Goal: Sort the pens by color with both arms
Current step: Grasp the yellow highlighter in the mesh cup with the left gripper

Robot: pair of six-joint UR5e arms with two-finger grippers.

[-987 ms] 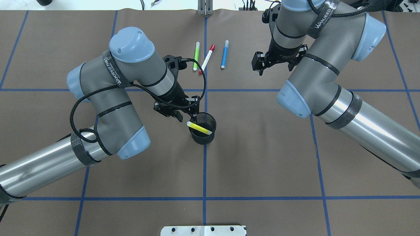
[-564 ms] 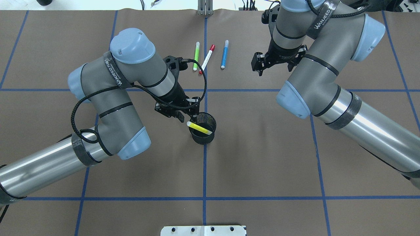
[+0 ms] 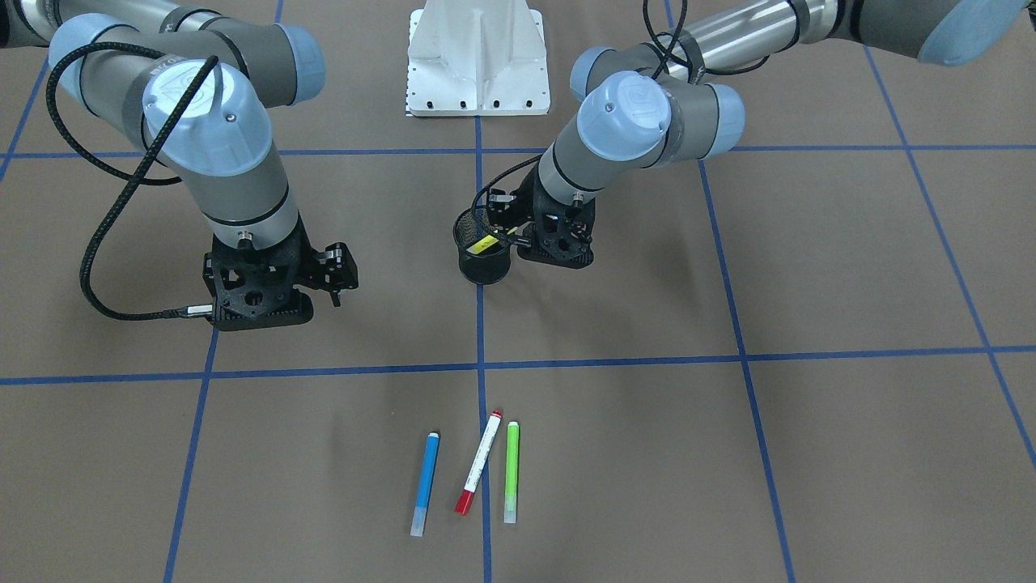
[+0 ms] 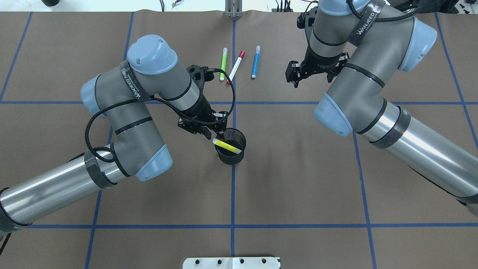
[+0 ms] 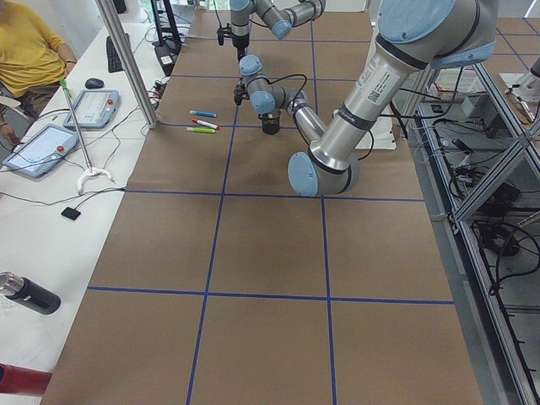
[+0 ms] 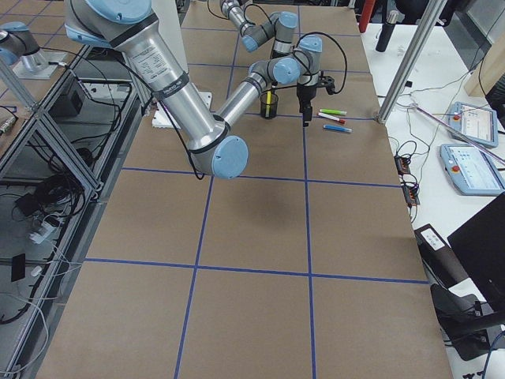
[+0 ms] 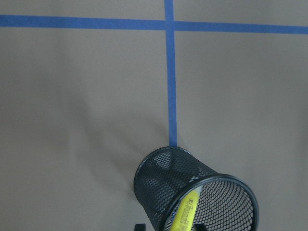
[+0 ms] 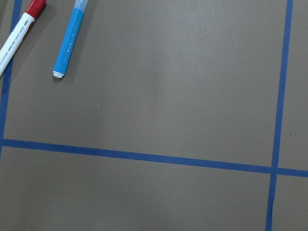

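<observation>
The left tool (image 4: 213,131) hangs with its jaws apart just beside the round black mesh cup (image 4: 231,157). The cup holds the slim yellow marker pen (image 4: 227,146), which leans with its pale end over the rim. Well apart from the cup, toward the far edge of the brown, blue-taped surface (image 4: 298,168), lie the green pen (image 4: 223,63), the white red-capped pen (image 4: 235,67) and the blue pen (image 4: 255,61), near one another. To their right the right tool (image 4: 313,76) hovers, spread open and holding nothing.

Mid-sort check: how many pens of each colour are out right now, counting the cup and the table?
Yellow pen: 1, in the mesh cup
Green pen: 1, on the table
Red-capped white pen: 1, on the table
Blue pen: 1, on the table
Total: 4 pens
</observation>
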